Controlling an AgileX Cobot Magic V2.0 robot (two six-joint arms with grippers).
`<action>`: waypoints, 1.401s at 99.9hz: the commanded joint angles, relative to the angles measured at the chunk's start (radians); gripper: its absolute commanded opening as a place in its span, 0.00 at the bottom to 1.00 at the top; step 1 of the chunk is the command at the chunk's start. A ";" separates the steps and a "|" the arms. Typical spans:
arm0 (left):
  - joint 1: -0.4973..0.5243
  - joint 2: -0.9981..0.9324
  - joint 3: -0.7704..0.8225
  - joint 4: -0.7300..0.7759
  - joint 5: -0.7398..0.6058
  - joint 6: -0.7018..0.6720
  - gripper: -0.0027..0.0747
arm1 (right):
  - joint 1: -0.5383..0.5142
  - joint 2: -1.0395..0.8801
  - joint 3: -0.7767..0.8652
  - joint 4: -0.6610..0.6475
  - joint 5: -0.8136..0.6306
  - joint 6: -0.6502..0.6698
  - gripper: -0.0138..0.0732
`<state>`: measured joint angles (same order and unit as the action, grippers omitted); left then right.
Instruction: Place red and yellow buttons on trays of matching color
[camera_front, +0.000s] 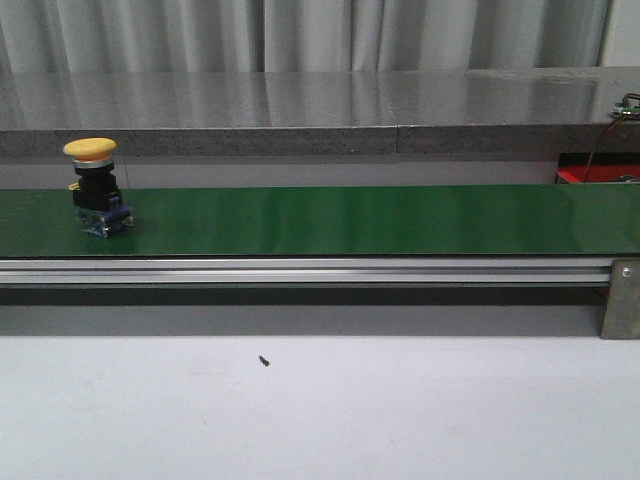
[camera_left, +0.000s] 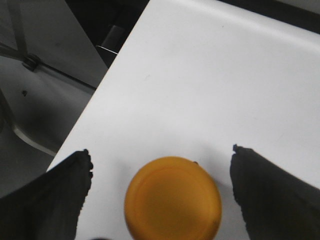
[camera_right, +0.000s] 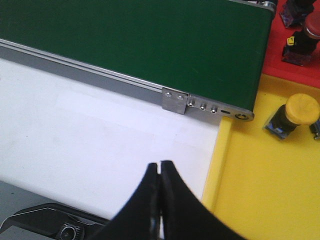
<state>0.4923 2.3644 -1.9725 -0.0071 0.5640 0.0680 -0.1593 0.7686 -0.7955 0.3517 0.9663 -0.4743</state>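
A yellow button (camera_front: 95, 186) with a black body stands upright on the green belt (camera_front: 350, 220) at the far left in the front view. In the left wrist view my left gripper (camera_left: 160, 150) is open, and a yellow button cap (camera_left: 173, 199) sits between the fingers without touching either, over a white surface. My right gripper (camera_right: 160, 164) is shut and empty above the white table, beside the yellow tray (camera_right: 260, 200). A yellow button (camera_right: 294, 114) lies in that tray. The red tray (camera_right: 292, 67) holds red buttons (camera_right: 306, 31). Neither gripper shows in the front view.
The belt's aluminium rail (camera_front: 300, 270) and end bracket (camera_front: 620, 300) run along the near side. A grey ledge (camera_front: 300, 110) runs behind the belt. The red tray's edge (camera_front: 598, 175) shows at the far right. The white table's edge (camera_left: 95, 95) drops to the floor.
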 joint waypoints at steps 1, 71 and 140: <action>0.000 -0.072 -0.036 -0.009 -0.059 -0.009 0.74 | 0.003 -0.005 -0.022 0.018 -0.040 -0.008 0.05; 0.000 -0.155 -0.037 -0.019 0.022 -0.009 0.06 | 0.003 -0.005 -0.022 0.018 -0.040 -0.008 0.05; -0.170 -0.520 0.150 -0.164 0.258 0.081 0.06 | 0.003 -0.005 -0.022 0.018 -0.040 -0.008 0.05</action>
<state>0.3491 1.9561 -1.8561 -0.1568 0.8870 0.1460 -0.1593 0.7686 -0.7955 0.3517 0.9663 -0.4743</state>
